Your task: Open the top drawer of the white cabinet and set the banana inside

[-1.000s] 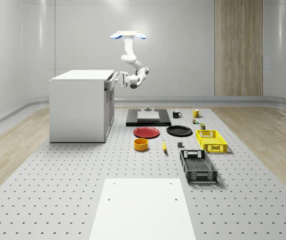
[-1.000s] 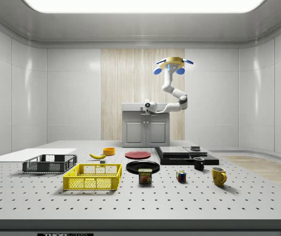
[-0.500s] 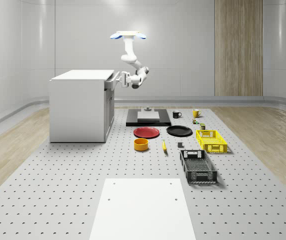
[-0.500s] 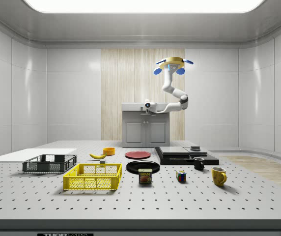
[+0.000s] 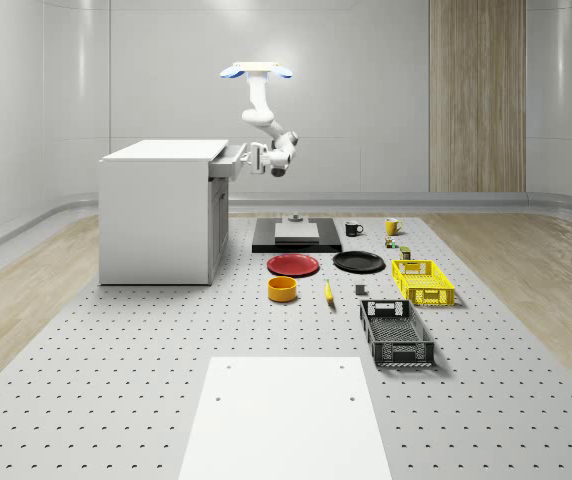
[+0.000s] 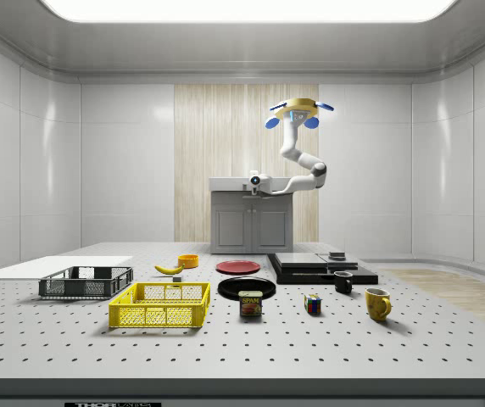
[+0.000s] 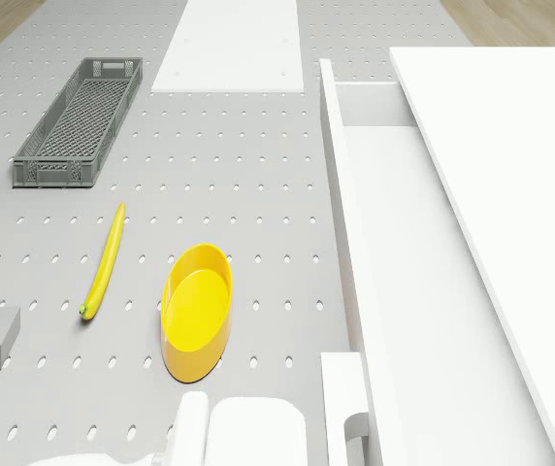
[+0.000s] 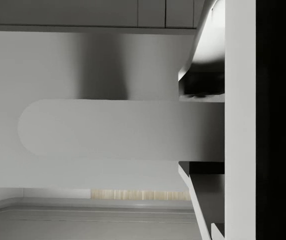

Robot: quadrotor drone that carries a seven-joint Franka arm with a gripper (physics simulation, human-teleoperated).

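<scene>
While the drone (image 5: 257, 70) hovers beside the white cabinet (image 5: 161, 215), above the table (image 5: 116, 340), its arm reaches left to the top drawer (image 5: 228, 163), pulled partly out. Gripper (image 5: 253, 160) at drawer front; fingers clamped on the handle (image 8: 108, 129), seen in wrist view. Further right, banana (image 5: 328, 292) lies on table betw. yellow bowl (image 5: 283, 289) & black crate (image 5: 396, 333).

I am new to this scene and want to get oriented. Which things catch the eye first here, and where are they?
The drone hovers high beside the white cabinet, its arm bent down so that the gripper is at the top drawer, which stands partly pulled out. On the table, the banana lies beside a yellow bowl, with a yellow basket and a grey basket nearby.
</scene>
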